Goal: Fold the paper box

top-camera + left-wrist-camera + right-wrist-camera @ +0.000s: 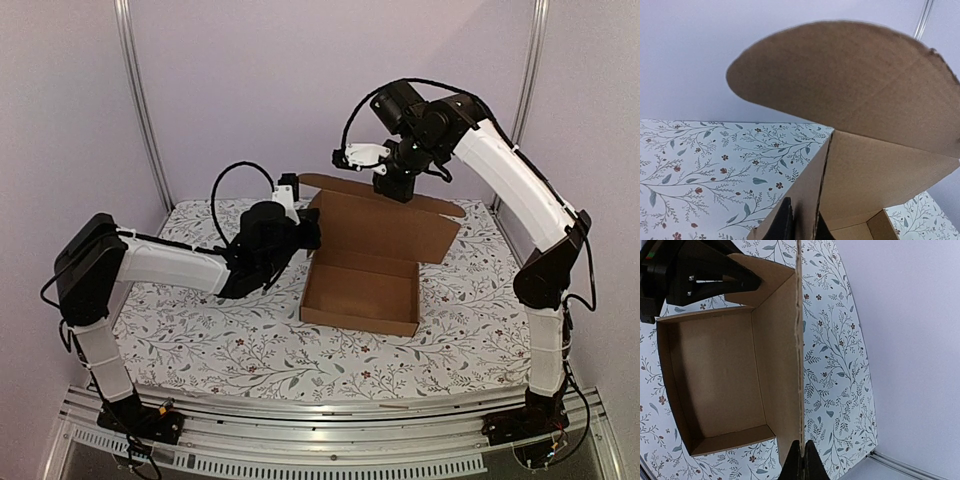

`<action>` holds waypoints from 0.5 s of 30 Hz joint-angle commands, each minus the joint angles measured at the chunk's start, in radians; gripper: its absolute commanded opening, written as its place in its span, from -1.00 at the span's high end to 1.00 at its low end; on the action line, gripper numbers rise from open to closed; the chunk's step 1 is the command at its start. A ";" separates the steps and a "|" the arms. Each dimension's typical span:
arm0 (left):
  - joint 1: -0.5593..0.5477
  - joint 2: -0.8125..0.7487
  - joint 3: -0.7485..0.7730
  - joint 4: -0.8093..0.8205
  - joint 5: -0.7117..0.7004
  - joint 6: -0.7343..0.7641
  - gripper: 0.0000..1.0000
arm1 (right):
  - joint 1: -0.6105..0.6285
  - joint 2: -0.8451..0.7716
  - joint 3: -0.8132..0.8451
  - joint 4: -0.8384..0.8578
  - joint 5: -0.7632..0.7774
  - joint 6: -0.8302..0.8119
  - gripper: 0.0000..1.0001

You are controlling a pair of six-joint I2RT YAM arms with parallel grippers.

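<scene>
Sitting on a floral surface (200,330) seen from above, the paper box (360,290) has its lid upright behind a tray of bare cardboard; the left wrist view shows the left pincer (804,226) straddling a side wall, grip unclear; the right wrist view shows the right pincer (803,462) clamped on the lid's edge.

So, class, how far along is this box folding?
Done: the paper box has its tray walls standing. In hand: the lid is upright at the back, with the right gripper pinching its top edge and the left gripper at its left end. Left: probably closing the lid and tucking its flaps in.
</scene>
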 commanded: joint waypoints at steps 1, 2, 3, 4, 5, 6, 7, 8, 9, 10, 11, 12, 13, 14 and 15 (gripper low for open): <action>-0.043 0.014 0.054 -0.010 -0.066 -0.218 0.80 | 0.017 0.032 0.013 -0.277 -0.056 0.015 1.00; -0.049 0.018 0.050 -0.012 -0.087 -0.245 0.81 | 0.017 0.030 0.013 -0.274 -0.055 0.015 1.00; -0.056 0.022 0.046 -0.014 -0.112 -0.276 0.80 | 0.017 0.029 0.013 -0.269 -0.053 0.014 1.00; -0.062 0.026 0.042 -0.011 -0.133 -0.302 0.81 | 0.016 0.028 0.013 -0.267 -0.050 0.013 1.00; -0.070 0.028 0.037 0.001 -0.144 -0.318 0.80 | 0.017 0.028 0.013 -0.264 -0.047 0.011 1.00; -0.076 0.028 0.032 0.018 -0.154 -0.326 0.78 | 0.017 0.028 0.013 -0.264 -0.043 0.007 1.00; -0.082 0.024 0.025 0.044 -0.146 -0.321 0.72 | 0.016 0.028 0.011 -0.267 -0.038 0.004 1.00; -0.083 0.017 0.018 0.081 -0.109 -0.285 0.65 | 0.016 0.028 0.009 -0.271 -0.030 -0.004 1.00; -0.083 0.001 0.008 0.115 -0.046 -0.224 0.56 | 0.016 0.025 0.004 -0.273 -0.019 -0.012 1.00; -0.085 -0.028 -0.012 0.114 -0.004 -0.165 0.41 | 0.013 0.021 -0.004 -0.273 -0.013 -0.031 1.00; -0.087 -0.076 -0.040 0.083 0.019 -0.111 0.27 | 0.010 0.013 -0.013 -0.275 -0.014 -0.048 1.00; -0.088 -0.133 -0.086 0.046 0.037 -0.069 0.16 | 0.004 -0.004 -0.029 -0.273 -0.017 -0.063 1.00; -0.088 -0.199 -0.144 0.005 0.049 -0.031 0.06 | -0.003 -0.018 -0.053 -0.267 -0.020 -0.090 1.00; -0.087 -0.281 -0.203 -0.036 0.070 -0.007 -0.04 | -0.008 -0.041 -0.085 -0.260 -0.029 -0.111 1.00; -0.087 -0.367 -0.267 -0.100 0.097 0.011 -0.15 | -0.015 -0.061 -0.125 -0.247 -0.040 -0.143 1.00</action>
